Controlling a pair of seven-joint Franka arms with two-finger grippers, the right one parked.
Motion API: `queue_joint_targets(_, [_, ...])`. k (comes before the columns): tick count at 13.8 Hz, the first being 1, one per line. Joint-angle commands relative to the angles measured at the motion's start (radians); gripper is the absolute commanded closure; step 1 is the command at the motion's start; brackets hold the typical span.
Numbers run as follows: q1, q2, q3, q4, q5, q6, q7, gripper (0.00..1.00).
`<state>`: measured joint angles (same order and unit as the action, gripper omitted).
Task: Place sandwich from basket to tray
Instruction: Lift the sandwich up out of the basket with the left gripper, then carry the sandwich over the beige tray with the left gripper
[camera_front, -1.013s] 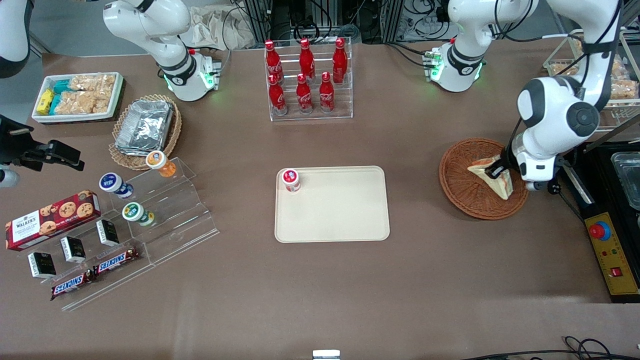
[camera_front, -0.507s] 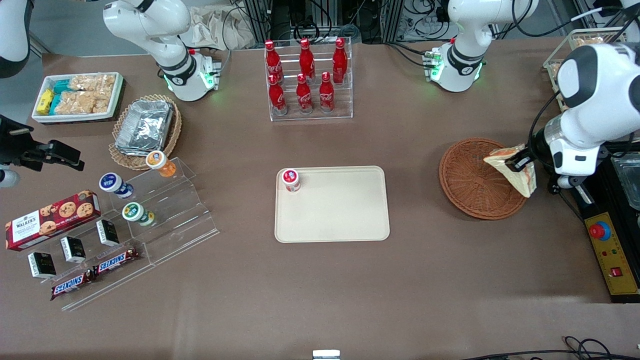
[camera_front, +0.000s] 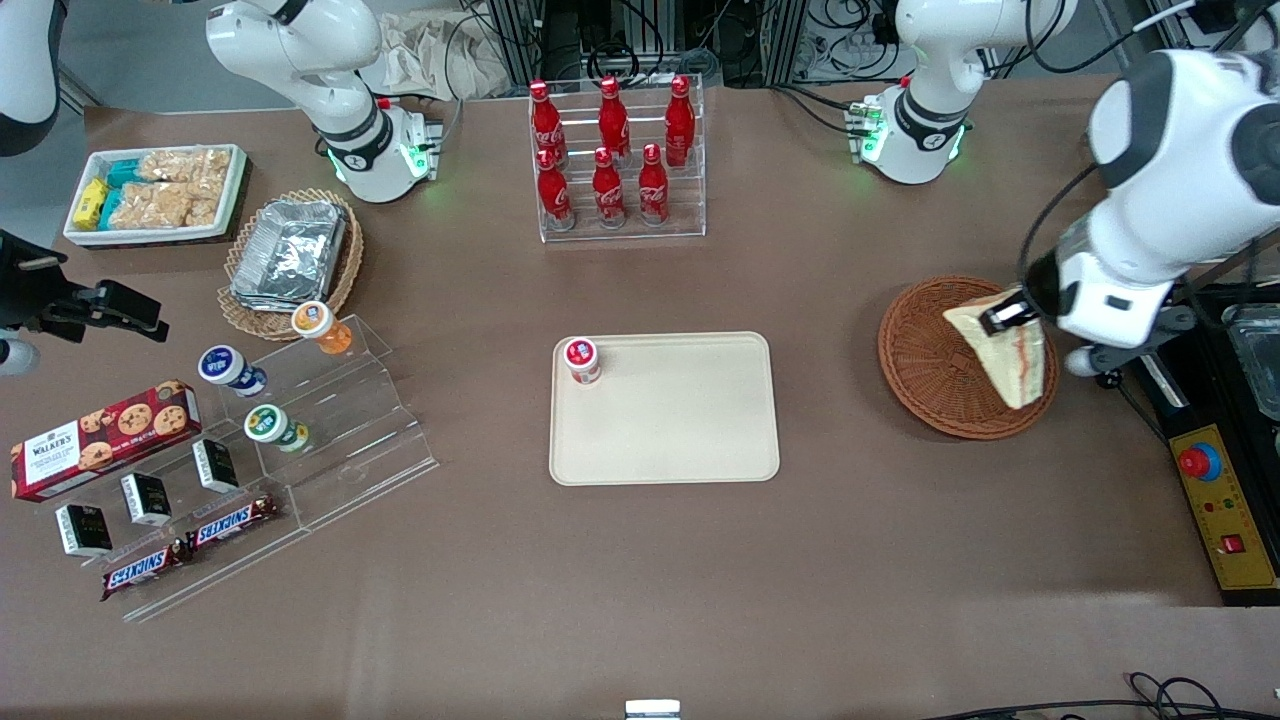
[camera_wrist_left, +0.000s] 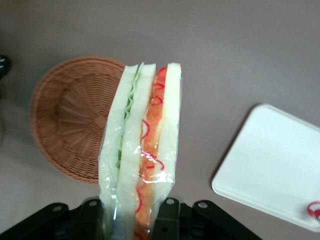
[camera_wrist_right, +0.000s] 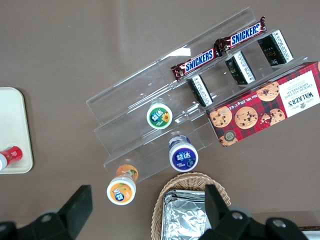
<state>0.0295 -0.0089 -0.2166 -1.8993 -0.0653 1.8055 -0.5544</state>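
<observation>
The brown table (camera_front: 640, 580) carries everything. At its centre lies the cream tray (camera_front: 680, 420), flat, with a small red-capped bottle (camera_front: 582, 360) standing in its ten o'clock corner. Well apart from the tray, toward the working arm's end of the table, sits the round reddish-brown basket (camera_front: 925, 365); in the front view it lies at about three o'clock from the tray. The sandwich (camera_front: 1005, 355) hangs above the basket's edge, lifted clear of the weave, its red and green filling edge showing in the wrist view. The gripper (camera_front: 1008, 316) is above the basket, its jaws clenched on the sandwich's wrapped end.
</observation>
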Motion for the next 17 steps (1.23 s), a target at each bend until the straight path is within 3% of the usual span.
queue_joint_targets(1, [0.001,0.087,-0.093,0.059,0.024,-0.014,0.005,0.69])
queue_joint_targets(3, [0.001,0.124,-0.18,0.062,0.054,0.017,-0.001,0.67])
queue_joint_targets(7, [-0.013,0.24,-0.259,0.082,0.061,0.109,0.005,0.68])
queue_joint_targets(11, [-0.117,0.381,-0.259,0.095,0.142,0.234,-0.015,0.67])
queue_joint_targets(17, [-0.165,0.533,-0.259,0.14,0.258,0.302,-0.091,0.67])
